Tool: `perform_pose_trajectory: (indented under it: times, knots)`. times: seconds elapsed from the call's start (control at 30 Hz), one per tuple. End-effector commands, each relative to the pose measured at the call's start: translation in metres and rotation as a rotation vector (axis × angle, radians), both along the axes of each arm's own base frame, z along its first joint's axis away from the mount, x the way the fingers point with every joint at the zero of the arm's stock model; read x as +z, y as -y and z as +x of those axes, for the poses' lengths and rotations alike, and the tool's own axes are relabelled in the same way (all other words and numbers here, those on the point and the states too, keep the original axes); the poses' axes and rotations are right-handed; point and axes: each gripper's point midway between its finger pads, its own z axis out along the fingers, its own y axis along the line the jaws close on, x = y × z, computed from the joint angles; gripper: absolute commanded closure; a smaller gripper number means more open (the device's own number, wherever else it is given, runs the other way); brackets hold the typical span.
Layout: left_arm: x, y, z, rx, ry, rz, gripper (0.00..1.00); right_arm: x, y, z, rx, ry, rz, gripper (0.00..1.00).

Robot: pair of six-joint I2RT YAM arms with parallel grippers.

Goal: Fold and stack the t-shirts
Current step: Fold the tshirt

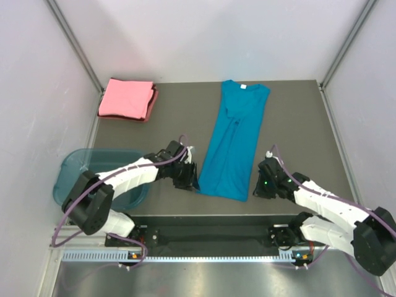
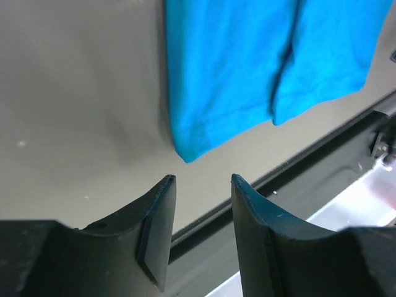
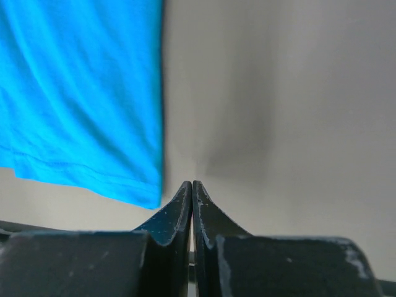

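Observation:
The teal-blue t-shirt (image 1: 232, 139) lies on the table folded lengthwise into a long strip, collar and white label at the far end, hem toward me. It also shows in the left wrist view (image 2: 260, 68) and the right wrist view (image 3: 80, 99). The salmon-pink t-shirt (image 1: 127, 99) sits folded at the far left of the table. My left gripper (image 1: 193, 180) is open and empty, just short of the hem's left corner (image 2: 185, 154). My right gripper (image 1: 257, 184) is shut and empty, beside the hem's right corner (image 3: 148, 197), apart from it.
A translucent blue plastic tub (image 1: 102, 179) sits on the table's left near corner, under the left arm. The table's near edge (image 1: 204, 213) runs just below both grippers. White enclosure walls stand on the left, right and far sides.

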Motion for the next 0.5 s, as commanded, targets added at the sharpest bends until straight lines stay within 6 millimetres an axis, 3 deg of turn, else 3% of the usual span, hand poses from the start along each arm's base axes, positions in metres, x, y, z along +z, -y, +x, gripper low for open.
perform_pose_trajectory:
  times: [0.0, 0.1, 0.13, 0.17, 0.23, 0.3, 0.47]
  knots:
    - [0.022, 0.012, 0.000, 0.005, 0.039, -0.113, 0.53, -0.002, 0.016, -0.012, -0.021, -0.007, -0.053, 1.00]
    - [0.024, 0.006, -0.001, 0.016, 0.060, -0.097, 0.53, 0.009, 0.007, -0.008, -0.025, 0.031, 0.016, 0.98]
    - [0.024, 0.003, 0.003, 0.031, 0.082, -0.080, 0.53, 0.018, 0.001, -0.005, -0.028, 0.049, 0.046, 0.93]
    - [0.025, 0.001, 0.004, 0.036, 0.088, -0.068, 0.52, 0.023, -0.002, -0.002, -0.036, 0.058, 0.064, 0.81]
    - [0.026, -0.003, 0.011, 0.053, 0.120, -0.038, 0.52, 0.031, -0.010, 0.003, -0.054, 0.062, 0.105, 0.76]
    - [0.026, -0.006, 0.014, 0.058, 0.126, -0.021, 0.52, 0.035, -0.017, 0.007, -0.066, 0.068, 0.139, 0.69]
    - [0.019, -0.010, 0.016, 0.068, 0.111, -0.017, 0.51, 0.027, -0.023, 0.004, -0.067, 0.037, 0.140, 0.64]
